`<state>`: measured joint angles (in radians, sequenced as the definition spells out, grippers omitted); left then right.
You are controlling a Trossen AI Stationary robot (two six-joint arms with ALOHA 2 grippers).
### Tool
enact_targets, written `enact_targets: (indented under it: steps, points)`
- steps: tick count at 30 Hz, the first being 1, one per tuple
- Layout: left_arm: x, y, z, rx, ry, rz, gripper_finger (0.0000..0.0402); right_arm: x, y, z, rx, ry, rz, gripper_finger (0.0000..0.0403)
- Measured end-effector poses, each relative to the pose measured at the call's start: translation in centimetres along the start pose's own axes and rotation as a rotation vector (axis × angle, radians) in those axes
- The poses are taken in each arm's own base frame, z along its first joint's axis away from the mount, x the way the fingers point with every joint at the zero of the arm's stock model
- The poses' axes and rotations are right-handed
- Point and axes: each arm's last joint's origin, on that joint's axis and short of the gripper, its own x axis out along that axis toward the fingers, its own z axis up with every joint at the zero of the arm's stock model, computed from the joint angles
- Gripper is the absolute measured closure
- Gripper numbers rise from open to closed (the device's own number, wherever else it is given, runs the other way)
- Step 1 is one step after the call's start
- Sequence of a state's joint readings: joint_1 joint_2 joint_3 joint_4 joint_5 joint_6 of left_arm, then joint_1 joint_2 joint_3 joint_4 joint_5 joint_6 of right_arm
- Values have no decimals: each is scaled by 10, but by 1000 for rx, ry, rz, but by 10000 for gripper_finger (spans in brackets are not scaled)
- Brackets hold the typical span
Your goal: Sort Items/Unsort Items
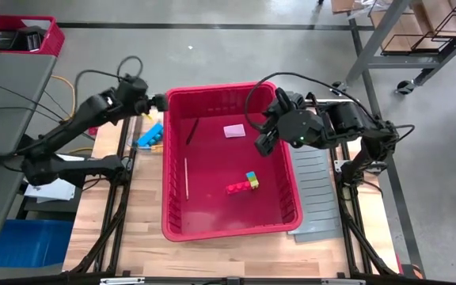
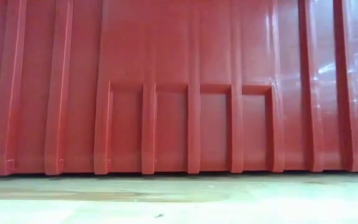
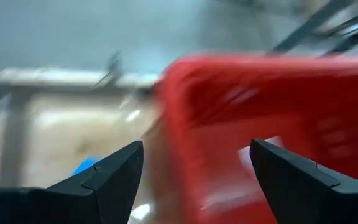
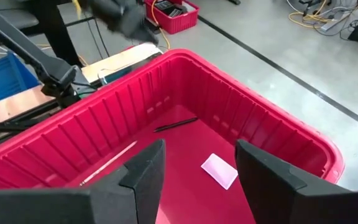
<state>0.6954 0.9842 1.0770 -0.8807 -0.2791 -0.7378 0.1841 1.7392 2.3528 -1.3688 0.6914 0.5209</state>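
Note:
A large red bin (image 1: 228,158) stands mid-table. On its floor lie a dark stick (image 1: 191,131), a pale stick (image 1: 185,176), a pale pink piece (image 1: 234,131) and a cluster of red, green, blue and yellow blocks (image 1: 244,184). A blue piece with a yellow one (image 1: 150,134) lies on the table just outside the bin's left wall. My left gripper (image 1: 161,102) hovers open and holds nothing, at the bin's far left corner, above those pieces (image 3: 86,165). My right gripper (image 1: 261,145) hangs open over the bin's right half, with nothing between its fingers (image 4: 148,168).
A grey ribbed mat (image 1: 315,190) lies right of the bin. The bin's wall (image 2: 179,87) fills the low view. Bare wooden table (image 1: 133,229) shows left of and in front of the bin. A red crate (image 1: 22,36) sits on the floor at far left.

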Motion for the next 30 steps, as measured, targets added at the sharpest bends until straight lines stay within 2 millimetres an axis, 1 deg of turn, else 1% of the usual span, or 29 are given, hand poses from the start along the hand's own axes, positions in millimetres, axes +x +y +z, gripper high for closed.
enact_targets:
  steps: [2, 3, 5, 7, 9, 13, 15, 19, 21, 23, 25, 27, 30]
  points:
    - [-15, -12, 10, 17, -51, -88, 110, 1, 1, 0, -8, 1, -4, 217]
    - [-20, -18, 13, 46, -57, -110, 110, 1, 1, 0, -9, 2, -7, 217]
    - [-22, -33, 18, 124, -45, -132, 113, 2, 1, 0, -10, 1, -11, 217]
    - [-15, -51, 17, 217, -4, -142, 114, 2, 1, 0, -10, -5, -24, 217]
    - [-1, -70, 16, 293, 57, -134, 115, 3, 1, 0, -11, -10, -37, 217]
    - [42, -103, 21, 417, 214, -109, 115, 7, 2, 0, -9, -7, -46, 217]
    - [67, -113, 22, 500, 308, -44, 116, 7, 2, -1, -6, -2, -41, 217]
    - [117, -120, 16, 632, 504, 123, 116, 10, 5, -1, 9, 7, -34, 217]
    - [136, -119, 11, 661, 620, 151, 116, 10, 5, -2, 11, 15, -23, 217]
    - [154, -118, 0, 697, 711, 160, 116, 11, 6, -2, 9, 18, -20, 217]
    - [166, -121, -13, 732, 758, 174, 116, 11, 7, -3, 7, 20, -18, 217]
    - [172, -126, -23, 780, 778, 161, 116, 11, 7, -3, 7, 22, -15, 217]
    - [180, -129, -37, 830, 759, 185, 116, 11, 7, -3, 7, 22, -15, 217]
